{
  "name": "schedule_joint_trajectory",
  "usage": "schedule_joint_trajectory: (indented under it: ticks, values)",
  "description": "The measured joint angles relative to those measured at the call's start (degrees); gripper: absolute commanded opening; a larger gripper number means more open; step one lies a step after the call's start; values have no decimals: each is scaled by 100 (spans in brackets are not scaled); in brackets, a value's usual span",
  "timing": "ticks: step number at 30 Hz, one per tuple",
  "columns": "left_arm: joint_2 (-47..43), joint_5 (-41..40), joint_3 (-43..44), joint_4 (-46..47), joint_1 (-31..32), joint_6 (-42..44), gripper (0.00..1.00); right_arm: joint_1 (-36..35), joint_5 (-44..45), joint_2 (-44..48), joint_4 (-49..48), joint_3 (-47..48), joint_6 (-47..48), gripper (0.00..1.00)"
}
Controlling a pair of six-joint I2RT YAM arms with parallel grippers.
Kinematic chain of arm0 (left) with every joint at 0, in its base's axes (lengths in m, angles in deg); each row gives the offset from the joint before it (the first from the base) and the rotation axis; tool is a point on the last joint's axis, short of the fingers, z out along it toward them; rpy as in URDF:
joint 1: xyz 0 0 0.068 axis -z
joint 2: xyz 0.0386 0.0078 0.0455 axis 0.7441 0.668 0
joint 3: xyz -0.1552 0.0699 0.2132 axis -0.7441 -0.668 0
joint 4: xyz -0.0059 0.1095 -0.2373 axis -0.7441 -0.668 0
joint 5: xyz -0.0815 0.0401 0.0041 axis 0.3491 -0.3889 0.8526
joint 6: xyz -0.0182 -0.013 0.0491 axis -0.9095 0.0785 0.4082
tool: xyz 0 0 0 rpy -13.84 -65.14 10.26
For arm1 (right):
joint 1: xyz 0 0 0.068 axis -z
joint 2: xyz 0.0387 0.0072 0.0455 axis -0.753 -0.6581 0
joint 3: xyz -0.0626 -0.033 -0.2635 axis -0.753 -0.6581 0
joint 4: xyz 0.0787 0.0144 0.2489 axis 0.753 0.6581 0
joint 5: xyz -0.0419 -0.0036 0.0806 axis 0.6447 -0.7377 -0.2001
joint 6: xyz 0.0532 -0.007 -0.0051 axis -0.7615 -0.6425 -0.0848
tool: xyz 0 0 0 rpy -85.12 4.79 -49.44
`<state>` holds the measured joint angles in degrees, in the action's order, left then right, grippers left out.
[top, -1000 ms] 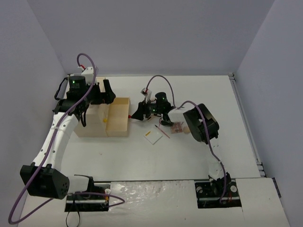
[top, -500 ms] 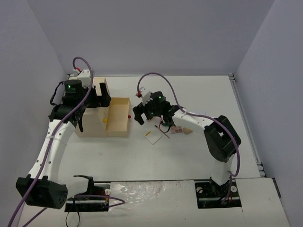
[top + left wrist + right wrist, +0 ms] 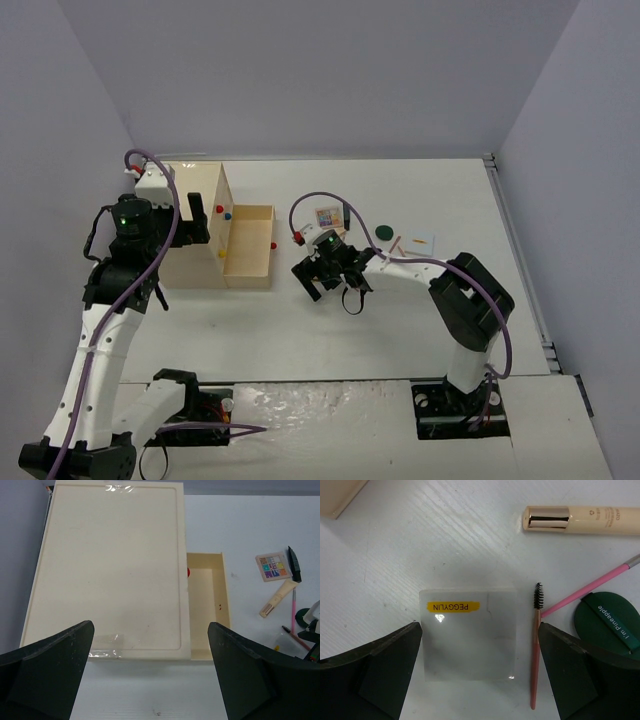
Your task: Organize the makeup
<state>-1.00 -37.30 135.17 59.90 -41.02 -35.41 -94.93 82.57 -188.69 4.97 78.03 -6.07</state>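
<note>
- The left gripper (image 3: 150,647) hangs over the wooden box (image 3: 107,570) with its fingers spread wide, holding nothing. The lid is smooth, pale and rectangular, with a groove inside its edge.
- One drawer (image 3: 207,605) stands pulled out on the box's right side.
- The right gripper (image 3: 480,640) has its fingers apart and grips nothing. It sits above one glossy clear square case (image 3: 467,632) with a yellow label, and there is bare white table to the left.
- One pink-handled brush (image 3: 535,650) with a black bristle tip lies just beside the case's right edge.
- Further right are one beige tube (image 3: 590,520) with a gold cap, one thin pink pencil (image 3: 592,586) and one round dark green compact (image 3: 609,623).
- One square palette (image 3: 327,217) and one white card (image 3: 422,240) lie apart, with open table around them.
</note>
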Motion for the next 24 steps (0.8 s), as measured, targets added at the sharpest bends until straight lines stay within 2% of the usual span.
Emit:
schedule_joint_trajectory:
  ticks: [24]
  values:
    - [-37,-182,-172,4,0,22,97,-271,-13,-200,50,-19,-394,100]
